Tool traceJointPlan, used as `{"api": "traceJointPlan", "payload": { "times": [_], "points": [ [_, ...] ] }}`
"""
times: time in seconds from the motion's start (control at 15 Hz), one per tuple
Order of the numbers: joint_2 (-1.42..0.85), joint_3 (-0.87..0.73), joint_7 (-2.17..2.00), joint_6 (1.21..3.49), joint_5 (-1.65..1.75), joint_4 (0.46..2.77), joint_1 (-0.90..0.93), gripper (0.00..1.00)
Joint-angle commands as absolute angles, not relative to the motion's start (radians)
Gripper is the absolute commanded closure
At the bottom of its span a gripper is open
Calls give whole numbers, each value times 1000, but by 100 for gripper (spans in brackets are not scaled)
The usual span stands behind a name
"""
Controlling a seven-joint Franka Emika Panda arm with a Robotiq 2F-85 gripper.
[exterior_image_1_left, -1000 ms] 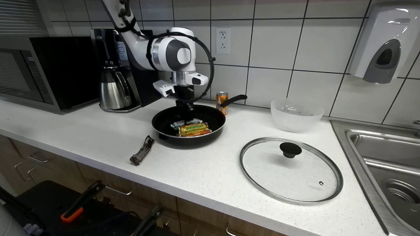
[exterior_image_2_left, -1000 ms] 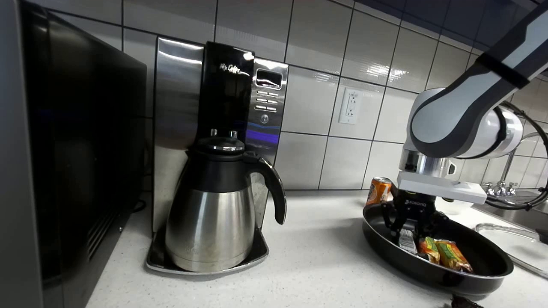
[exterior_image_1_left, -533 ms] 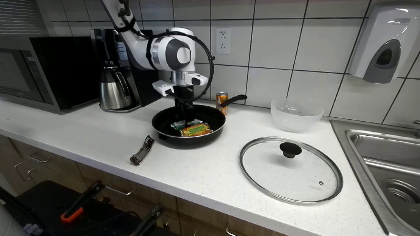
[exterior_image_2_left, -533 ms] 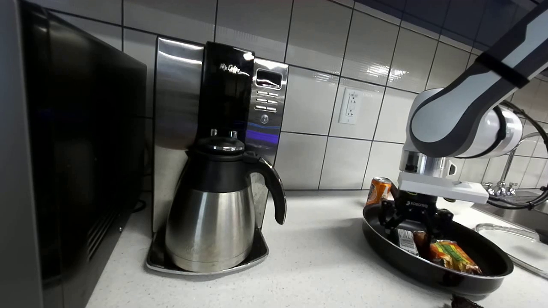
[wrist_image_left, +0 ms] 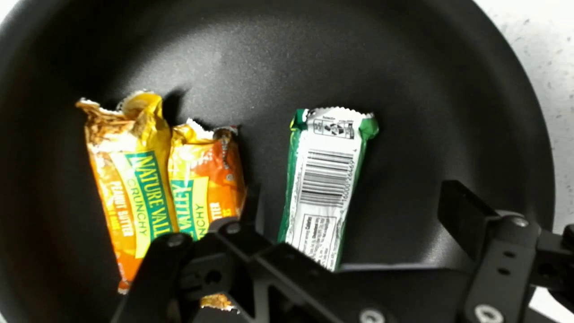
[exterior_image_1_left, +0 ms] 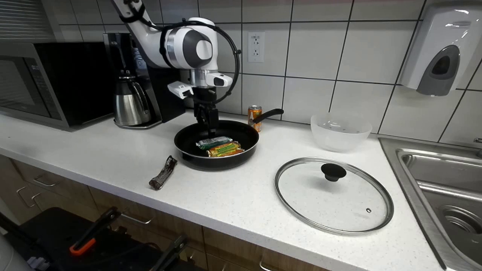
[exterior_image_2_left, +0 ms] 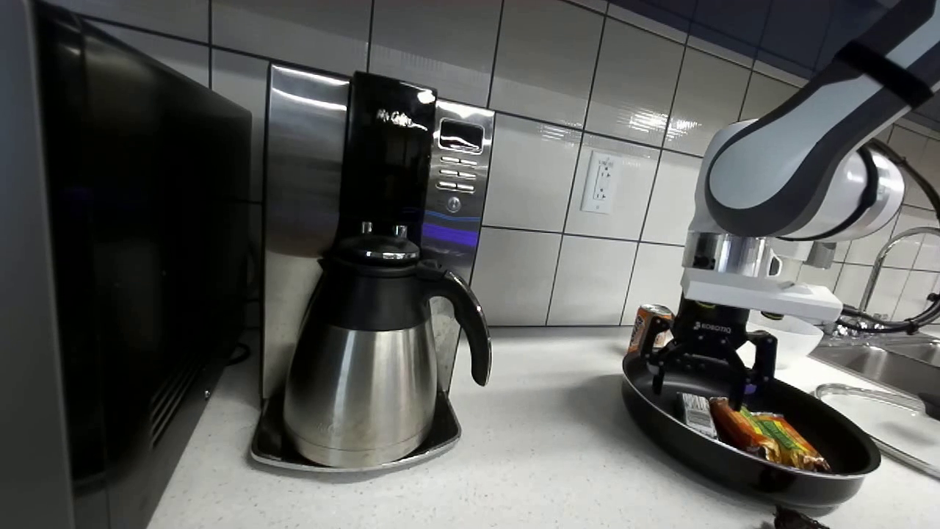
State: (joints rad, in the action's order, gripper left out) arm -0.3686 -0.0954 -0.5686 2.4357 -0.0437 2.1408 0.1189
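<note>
One green-wrapped bar in the black pan, beside two orange bars and below the spread hand

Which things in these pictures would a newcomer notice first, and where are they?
Probably the open gripper, over the black pan. Inside the pan, two orange and yellow bars lie together, a green and white bar beside them. Next, perhaps, the glass lid on the counter near the sink.
</note>
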Motion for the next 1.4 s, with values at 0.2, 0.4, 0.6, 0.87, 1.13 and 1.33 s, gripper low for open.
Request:
{"api": "traceJointPlan", "payload": {
  "times": [0.2, 0.4, 0.6, 0.87, 1.13, 1.33],
  "points": [
    [-196, -71, -592, 2375, -30, 2257, 137, 0],
    [-146, -46, -584, 2358, -33, 2300, 139, 0],
    [-93, -18, -577, 2339, -27, 2349, 141, 0],
    [-33, 19, -566, 2309, -7, 2410, 145, 0],
    [12, 54, -537, 2293, -5, 2475, 142, 0],
    [45, 69, -503, 2293, -12, 2530, 137, 0]
  ]
}}
